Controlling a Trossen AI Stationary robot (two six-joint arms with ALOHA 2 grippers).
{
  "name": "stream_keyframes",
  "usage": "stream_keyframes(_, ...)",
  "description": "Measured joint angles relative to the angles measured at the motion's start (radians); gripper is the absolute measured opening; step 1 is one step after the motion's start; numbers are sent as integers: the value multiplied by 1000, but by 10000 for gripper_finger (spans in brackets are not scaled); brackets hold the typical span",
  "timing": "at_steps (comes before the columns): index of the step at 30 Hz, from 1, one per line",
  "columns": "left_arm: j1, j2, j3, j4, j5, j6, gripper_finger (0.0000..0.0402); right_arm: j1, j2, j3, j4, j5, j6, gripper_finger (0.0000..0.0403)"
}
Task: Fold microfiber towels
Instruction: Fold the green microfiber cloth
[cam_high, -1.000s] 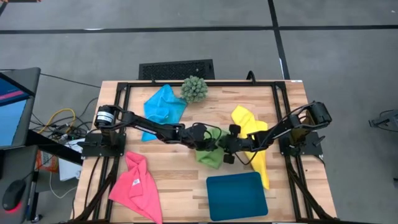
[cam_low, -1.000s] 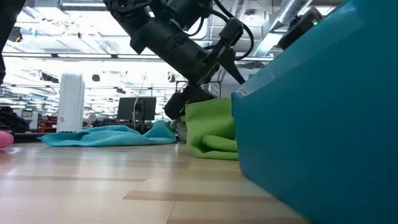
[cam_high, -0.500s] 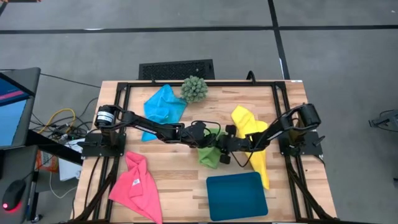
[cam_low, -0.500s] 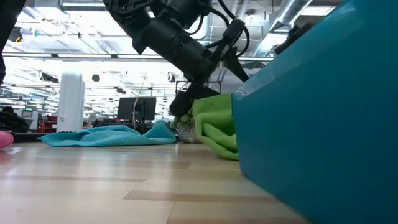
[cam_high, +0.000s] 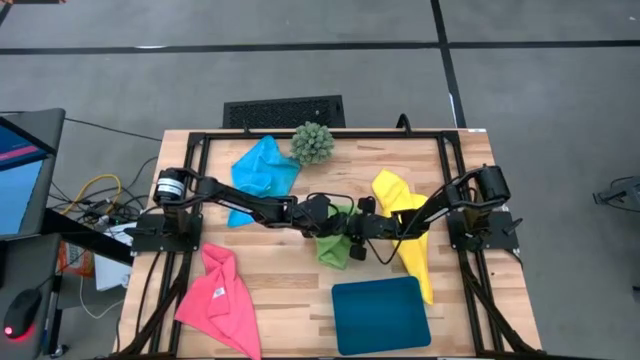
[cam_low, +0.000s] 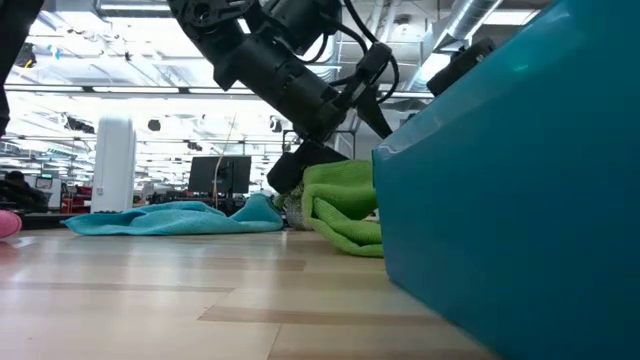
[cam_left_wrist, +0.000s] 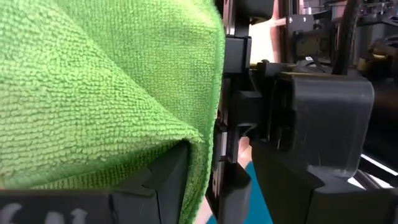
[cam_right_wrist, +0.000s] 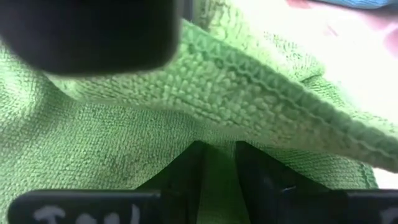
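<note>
**Both claws at the lime green towel**

The green bundle has slid left and bunched tighter since a second ago. Nearest sits the teal tray (cam_high: 381, 314). Mid-table, the right gripper (cam_high: 352, 228) pinches the lime green towel (cam_high: 336, 244), fingers narrowed on its folds, while the left gripper stands part open at its edge. Beyond lie the yellow towel (cam_high: 408, 228) and blue towel (cam_high: 262, 172)
</note>
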Motion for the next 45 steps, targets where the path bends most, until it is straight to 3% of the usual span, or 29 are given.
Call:
stream_keyframes(6,44,0,0,27,103,-6,173,0,-1,-3,7,10,5,122)
stream_keyframes(18,65,-1,-2,33,211,-131,173,0,-2,-2,12,9,1,122)
stream_keyframes(25,96,-4,4,35,222,-124,173,-2,-3,-2,12,18,12,122)
stream_keyframes(31,96,-6,63,-86,257,-87,173,-10,-4,-5,18,11,11,122)
stream_keyframes(36,97,-8,110,-185,219,-41,173,-12,-34,-31,73,24,4,122)
stream_keyframes(45,98,-4,108,-161,170,26,173,-11,-127,-34,-1,37,16,122)
